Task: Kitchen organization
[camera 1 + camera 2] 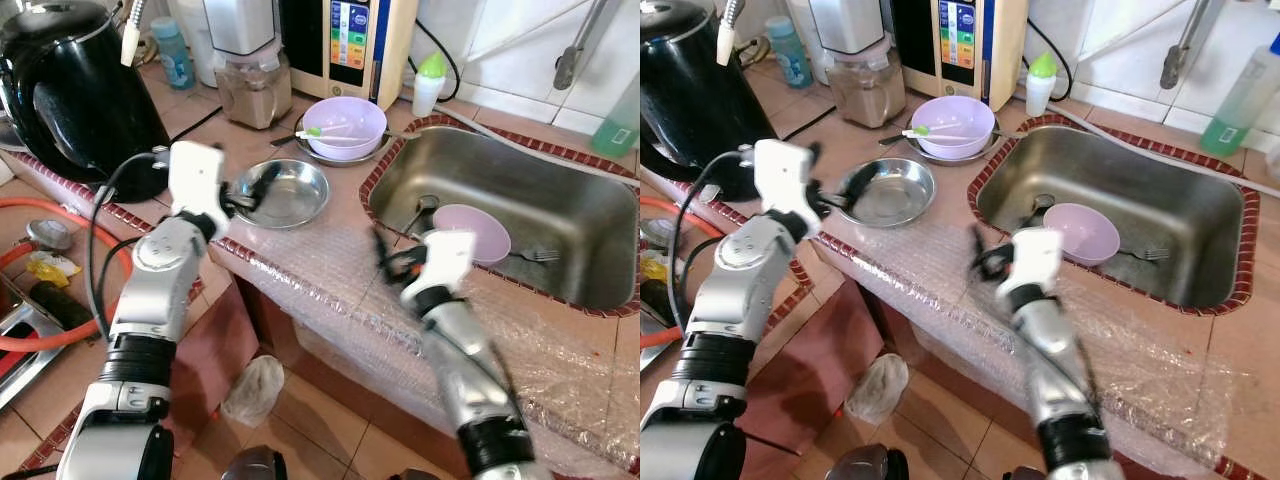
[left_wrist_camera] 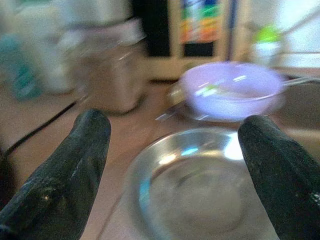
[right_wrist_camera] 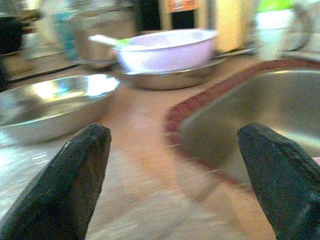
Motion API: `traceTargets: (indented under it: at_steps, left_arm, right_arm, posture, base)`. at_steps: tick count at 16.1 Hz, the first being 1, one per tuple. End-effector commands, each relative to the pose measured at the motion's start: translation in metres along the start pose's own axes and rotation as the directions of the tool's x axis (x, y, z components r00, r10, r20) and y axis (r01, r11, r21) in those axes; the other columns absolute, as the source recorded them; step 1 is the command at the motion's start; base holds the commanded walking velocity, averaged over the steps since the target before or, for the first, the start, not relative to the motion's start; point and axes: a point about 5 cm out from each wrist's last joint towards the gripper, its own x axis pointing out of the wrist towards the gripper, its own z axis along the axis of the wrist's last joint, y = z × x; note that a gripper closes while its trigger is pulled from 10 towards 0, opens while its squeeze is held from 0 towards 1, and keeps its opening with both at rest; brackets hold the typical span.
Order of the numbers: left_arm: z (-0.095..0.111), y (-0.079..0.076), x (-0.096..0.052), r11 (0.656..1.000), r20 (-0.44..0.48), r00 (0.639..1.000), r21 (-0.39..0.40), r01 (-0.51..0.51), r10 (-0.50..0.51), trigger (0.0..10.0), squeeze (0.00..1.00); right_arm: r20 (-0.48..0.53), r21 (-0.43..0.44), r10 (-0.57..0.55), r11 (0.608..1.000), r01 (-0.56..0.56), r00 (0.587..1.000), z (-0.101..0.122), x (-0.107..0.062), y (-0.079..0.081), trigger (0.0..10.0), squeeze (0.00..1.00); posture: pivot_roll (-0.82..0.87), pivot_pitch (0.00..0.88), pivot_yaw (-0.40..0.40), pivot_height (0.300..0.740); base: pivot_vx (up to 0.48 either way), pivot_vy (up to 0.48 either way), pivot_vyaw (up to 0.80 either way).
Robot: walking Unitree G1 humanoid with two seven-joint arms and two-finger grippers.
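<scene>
Little looks done: both the left gripper [image 1: 252, 190] and right gripper [image 1: 392, 262] gape empty, the shallow round steel bowl [image 1: 283, 193] unmoved on the tiled worktop [image 1: 330, 250], at nine o'clock from the steel sink [image 1: 590, 225].

Pretty clearly a home kitchen: tiled counter [image 1: 250, 150] with steel sink [image 1: 520, 215], kettle [image 1: 75, 90], blender [image 1: 250, 60] along the back edge.

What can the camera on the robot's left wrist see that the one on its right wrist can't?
Left wrist view's own: the left gripper, its two black fingers wide apart, aimed over the shallow round steel dish so you look down into it.
Right wrist view's own: the right gripper, open too, and the steel sink with its red tile rim.
Both share: that steel dish and the lilac plastic bowl with a white-and-green utensil in it, all blurred.
</scene>
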Motion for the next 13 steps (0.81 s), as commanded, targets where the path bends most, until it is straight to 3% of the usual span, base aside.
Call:
traceTargets:
  at_steps: [1,2,3,7,8,12,13]
  left_arm:
    - [-0.005,0.016,0.002,0.993,-0.050,0.994,-0.063,-0.101,0.098,10.0,1.00]
    - [-0.009,0.020,0.002,0.989,-0.079,0.990,-0.081,-0.123,0.117,10.0,0.87]
    - [-0.013,0.025,0.003,0.981,-0.110,0.983,-0.112,-0.158,0.146,10.0,0.00]
    - [-0.025,0.026,0.009,0.970,-0.195,0.973,-0.184,-0.159,0.123,10.0,0.00]
    - [-0.031,0.024,0.015,0.950,-0.241,0.964,-0.262,-0.173,0.109,10.0,0.00]
    - [-0.031,0.013,0.028,0.929,-0.273,0.960,-0.335,-0.154,0.061,10.0,0.00]
    - [-0.032,0.011,0.029,0.924,-0.287,0.956,-0.349,-0.154,0.051,8.2,0.00]
  right_arm:
    - [0.029,0.024,0.072,0.997,-0.072,0.997,0.010,0.001,0.010,10.0,0.99]
    - [0.042,0.041,0.111,0.993,-0.112,0.993,0.014,0.000,0.014,10.0,0.08]
    - [0.053,0.015,0.168,0.986,-0.169,0.984,0.020,-0.001,0.019,10.0,0.00]
    - [0.030,-0.029,0.193,0.981,-0.192,0.981,0.021,-0.005,0.018,10.0,0.00]
    - [0.012,-0.035,0.183,0.983,-0.182,0.983,0.019,-0.008,0.015,10.0,0.00]
    - [0.000,-0.044,0.218,0.975,-0.218,0.976,0.024,-0.012,0.018,10.0,0.00]
    - [-0.003,-0.045,0.216,0.975,-0.216,0.976,0.024,-0.013,0.018,10.0,0.00]
  posture:
    - [0.03,0.025,0.063,0.740]
    - [0.03,0.025,0.063,0.740]
    - [0.02,0.024,0.064,0.740]
    - [0.01,0.027,0.062,0.740]
    - [0.00,0.032,0.059,0.740]
    - [-0.02,0.045,0.057,0.740]
    - [-0.02,0.051,0.057,0.740]
  base:
    - [0.000,0.000,0.00]
    - [0.000,0.000,0.00]
    - [0.000,0.000,0.00]
    - [0.000,0.000,0.00]
    - [0.000,0.000,0.00]
    - [0.000,0.000,0.00]
    - [0.000,0.000,0.00]
